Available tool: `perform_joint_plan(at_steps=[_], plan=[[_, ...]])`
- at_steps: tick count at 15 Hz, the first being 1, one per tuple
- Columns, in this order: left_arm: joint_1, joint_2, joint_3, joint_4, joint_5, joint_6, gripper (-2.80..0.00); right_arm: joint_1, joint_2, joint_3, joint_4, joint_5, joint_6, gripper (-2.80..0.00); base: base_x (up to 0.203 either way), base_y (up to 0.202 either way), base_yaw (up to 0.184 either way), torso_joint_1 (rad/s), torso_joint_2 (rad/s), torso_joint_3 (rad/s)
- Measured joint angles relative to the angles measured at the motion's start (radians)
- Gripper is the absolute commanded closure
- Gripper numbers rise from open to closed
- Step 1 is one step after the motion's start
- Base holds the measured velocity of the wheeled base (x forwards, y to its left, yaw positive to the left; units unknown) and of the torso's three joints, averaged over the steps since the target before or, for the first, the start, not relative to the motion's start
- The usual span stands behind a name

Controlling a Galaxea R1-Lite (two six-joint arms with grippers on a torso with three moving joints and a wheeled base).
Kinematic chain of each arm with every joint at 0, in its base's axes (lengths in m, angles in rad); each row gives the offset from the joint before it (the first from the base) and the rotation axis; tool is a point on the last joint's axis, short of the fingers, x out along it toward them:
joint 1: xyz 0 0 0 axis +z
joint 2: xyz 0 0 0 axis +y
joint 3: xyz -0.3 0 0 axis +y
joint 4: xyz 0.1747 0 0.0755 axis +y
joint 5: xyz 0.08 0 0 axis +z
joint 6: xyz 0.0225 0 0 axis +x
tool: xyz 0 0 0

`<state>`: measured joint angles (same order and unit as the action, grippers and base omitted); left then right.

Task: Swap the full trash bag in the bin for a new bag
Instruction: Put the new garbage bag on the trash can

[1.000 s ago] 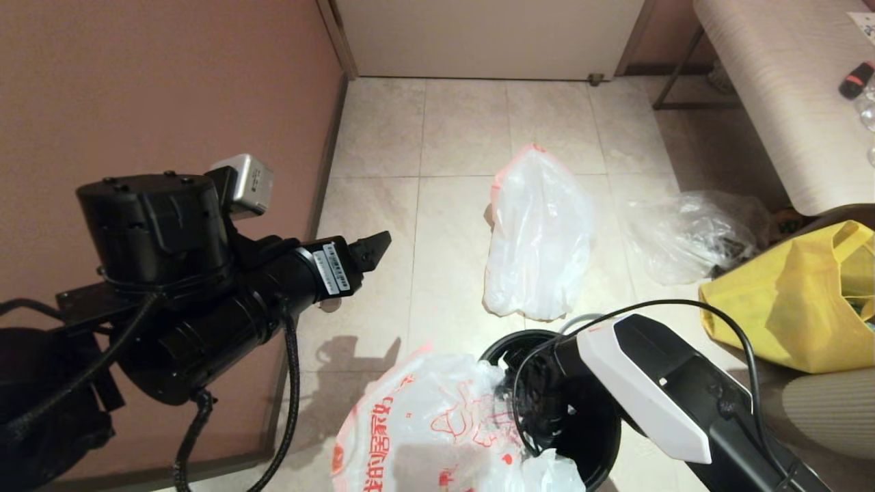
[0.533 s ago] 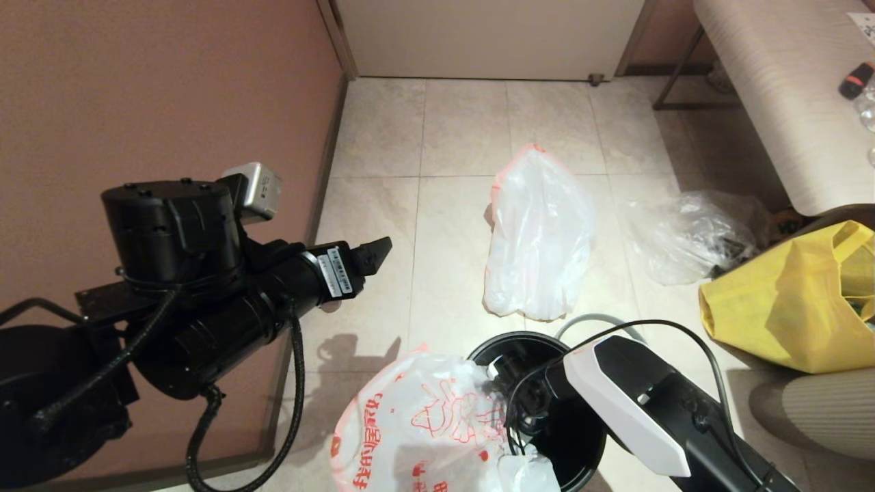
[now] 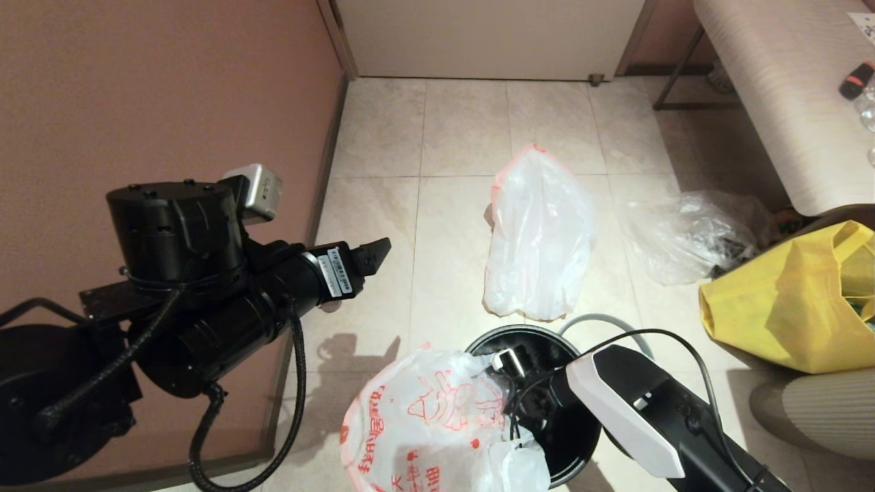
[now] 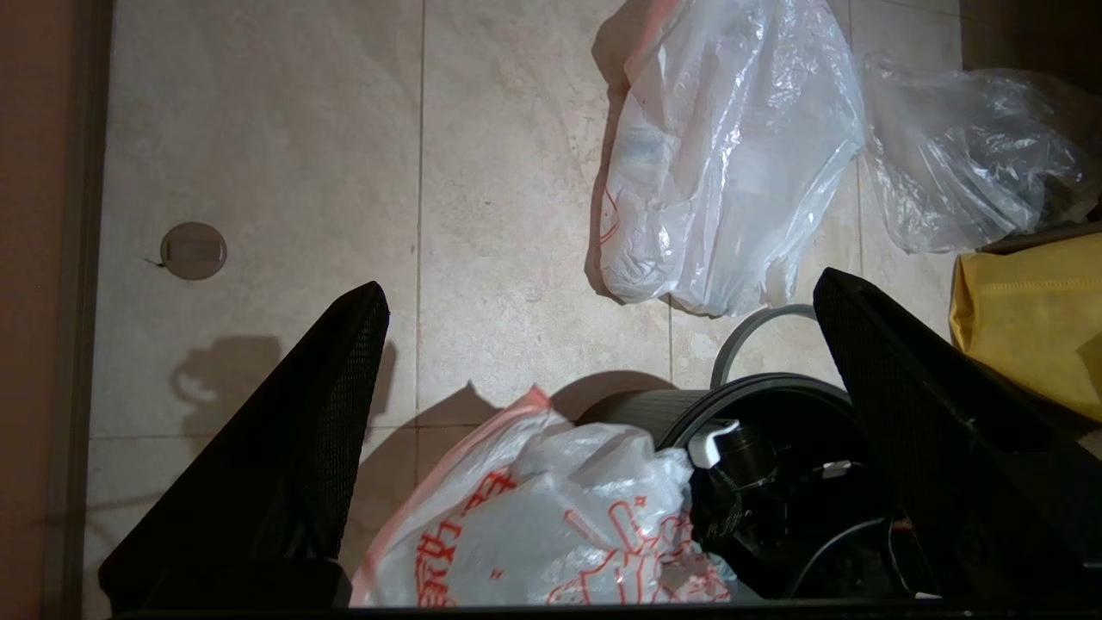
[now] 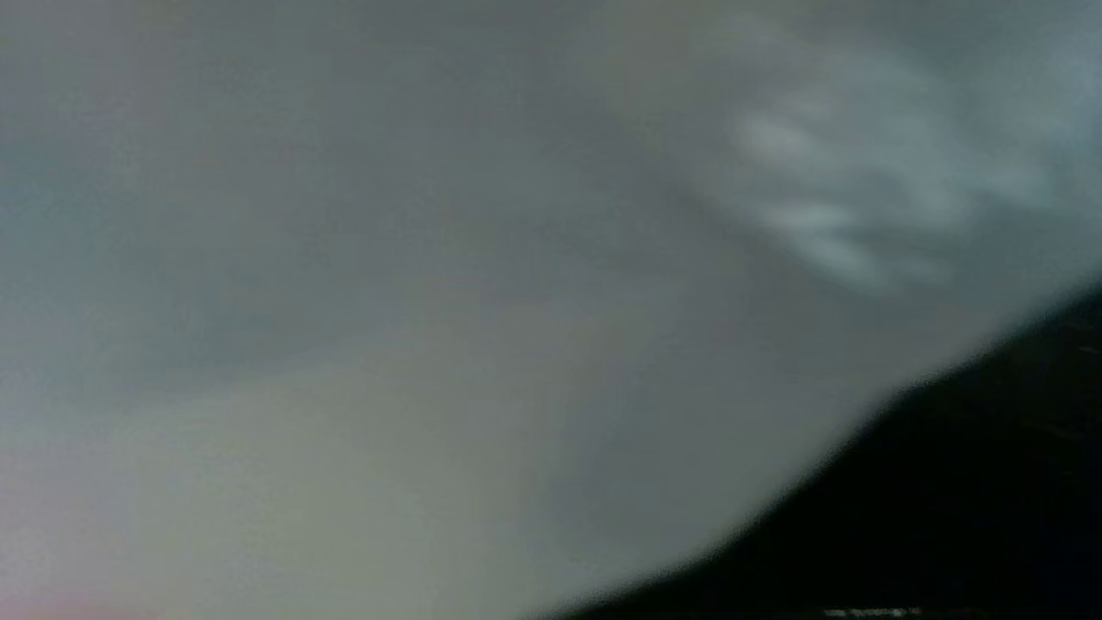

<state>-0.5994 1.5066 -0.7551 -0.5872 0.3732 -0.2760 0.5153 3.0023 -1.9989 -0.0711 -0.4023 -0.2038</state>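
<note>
Left arm (image 3: 205, 294): I saw it matte black, cylindrical joints, screw heads on the top cap, white barcode labels.
Wrist camera (image 3: 258, 191): silver box.
Cables: black braided hose, lower left of frame.
Right arm (image 3: 636, 410): white shell over black, thin black cable looped.

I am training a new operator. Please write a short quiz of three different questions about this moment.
1. True or false: the full bag lies on the floor, outside the bin.
2. Which gripper reaches into the bin? A. left B. right
3. Fill in: the new bag bears ____ print.

Key
1. True.
2. B. The right gripper is down in the bin mouth beside the new bag; the left gripper hangs open above the floor.
3. Red-orange.
</note>
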Motion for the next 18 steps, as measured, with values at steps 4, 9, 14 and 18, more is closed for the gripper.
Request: perform_joint_plan(at_steps=[4,9,14,18], plan=[[0.006,-0.001,-0.005,0.000,0.000,-0.001,-2.80,-0.071,-0.020,0.000,-0.002,-0.057,-0.001,0.00,0.000,0.000,0.000,0.000,0.00,0.000],[-0.003,-0.001,-0.004,0.001,0.000,-0.001,-2.80,-0.149,-0.084,0.002,0.010,-0.052,0.016,0.00,0.000,0.000,0.000,0.000,0.00,0.000],[-0.022,-0.009,0.000,0.001,0.001,-0.003,-2.80,-0.137,-0.201,0.106,0.066,-0.012,0.134,0.00,0.000,0.000,0.000,0.000,0.00,0.000],[-0.038,-0.025,0.000,0.003,0.003,-0.003,-2.80,-0.118,-0.341,0.344,0.117,0.030,0.217,0.00,0.000,0.000,0.000,0.000,0.00,0.000]])
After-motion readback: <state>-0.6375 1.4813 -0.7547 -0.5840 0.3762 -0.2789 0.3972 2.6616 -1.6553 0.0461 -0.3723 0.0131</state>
